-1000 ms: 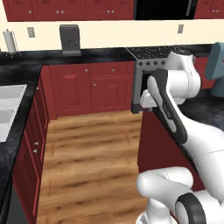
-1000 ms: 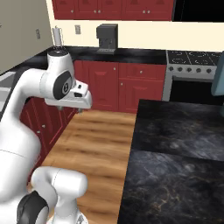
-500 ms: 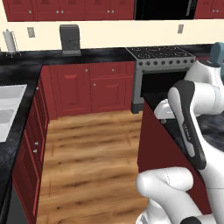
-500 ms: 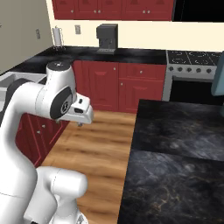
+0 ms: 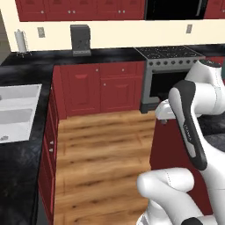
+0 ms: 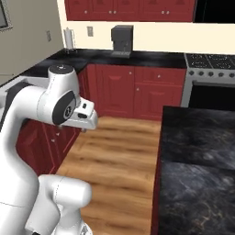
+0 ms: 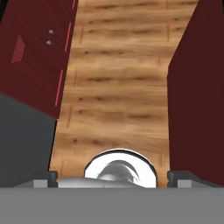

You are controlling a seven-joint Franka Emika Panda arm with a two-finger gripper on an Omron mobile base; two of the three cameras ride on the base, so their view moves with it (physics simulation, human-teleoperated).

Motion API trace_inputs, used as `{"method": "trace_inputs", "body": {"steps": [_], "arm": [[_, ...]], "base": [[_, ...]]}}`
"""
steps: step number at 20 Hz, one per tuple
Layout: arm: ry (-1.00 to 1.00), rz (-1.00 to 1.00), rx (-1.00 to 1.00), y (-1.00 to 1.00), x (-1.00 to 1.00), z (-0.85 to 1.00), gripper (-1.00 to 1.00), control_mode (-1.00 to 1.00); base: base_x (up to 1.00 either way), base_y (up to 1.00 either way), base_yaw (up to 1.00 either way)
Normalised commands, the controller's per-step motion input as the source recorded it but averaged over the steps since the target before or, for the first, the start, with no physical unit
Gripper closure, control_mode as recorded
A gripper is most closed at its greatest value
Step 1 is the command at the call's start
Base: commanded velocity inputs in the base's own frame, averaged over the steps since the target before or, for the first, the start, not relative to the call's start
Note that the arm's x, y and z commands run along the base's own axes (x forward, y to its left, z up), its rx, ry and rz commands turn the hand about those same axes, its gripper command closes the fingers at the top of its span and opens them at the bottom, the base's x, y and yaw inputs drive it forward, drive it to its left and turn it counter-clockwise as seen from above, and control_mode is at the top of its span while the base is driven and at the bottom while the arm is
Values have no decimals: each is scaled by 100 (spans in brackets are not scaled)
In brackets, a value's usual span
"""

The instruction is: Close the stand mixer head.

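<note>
Two finger tips [image 7: 112,179] wide apart | above wooden floor [image 7: 118,87] | mixer head unseen

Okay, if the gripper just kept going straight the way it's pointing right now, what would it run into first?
Most likely the light wooden plank floor. In the hand view the gripper, its dark fingertips spread wide, looks down the aisle between the dark red cabinet fronts and the dark red island side. How far off the floor lies is unclear.
</note>
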Motion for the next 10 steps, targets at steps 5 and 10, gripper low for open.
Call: {"method": "trace_inputs", "body": {"steps": [5,10], "arm": [[0,0,0,0,0,0,-100,100],[0,0,0,0,0,0,-100,100]], "base": [[79,14,0],[85,12,0]]}}
